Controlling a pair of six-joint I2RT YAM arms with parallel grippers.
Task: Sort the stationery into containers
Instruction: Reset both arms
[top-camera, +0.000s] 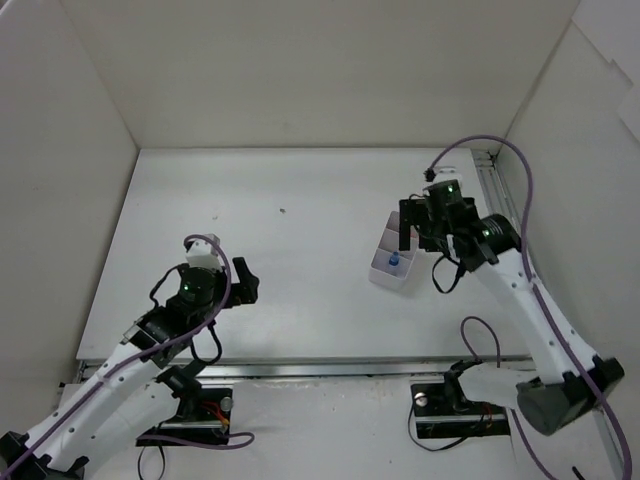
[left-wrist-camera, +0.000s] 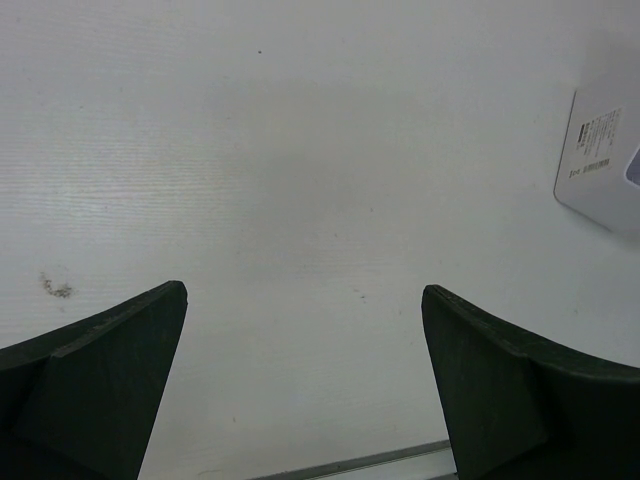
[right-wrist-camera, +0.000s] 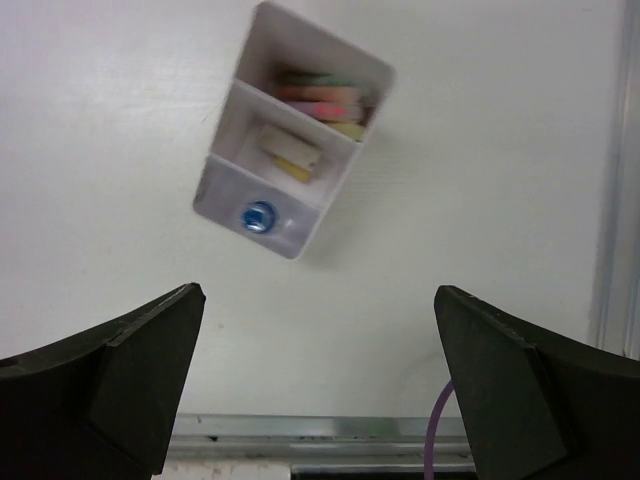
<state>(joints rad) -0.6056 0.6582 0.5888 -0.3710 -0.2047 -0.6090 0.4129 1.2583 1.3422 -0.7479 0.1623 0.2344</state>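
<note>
From the overhead camera I see the white box (top-camera: 380, 275) on the table (top-camera: 280, 200), over on the right side, with the right claw (top-camera: 422, 232) hanging above its far end. A tube (top-camera: 393, 262) with a blue end sits in the box's near compartment. The left claw (top-camera: 245, 281) is well apart from it, over the tabletop on the left.

On the left wrist camera, my left claw's fingers (left-wrist-camera: 100, 390) are spread wide with nothing between them. Only a corner of the box shows at the right edge.

On the right wrist camera, the right claw is likewise wide and holds nothing. Below it the box lies at a slant, all three compartments showing. The tube is in the nearest one and two beige erasers (right-wrist-camera: 290, 155) are in the middle one. The farthest holds pens (right-wrist-camera: 320, 100), red and yellow among colours I can't fully sort out.
</note>
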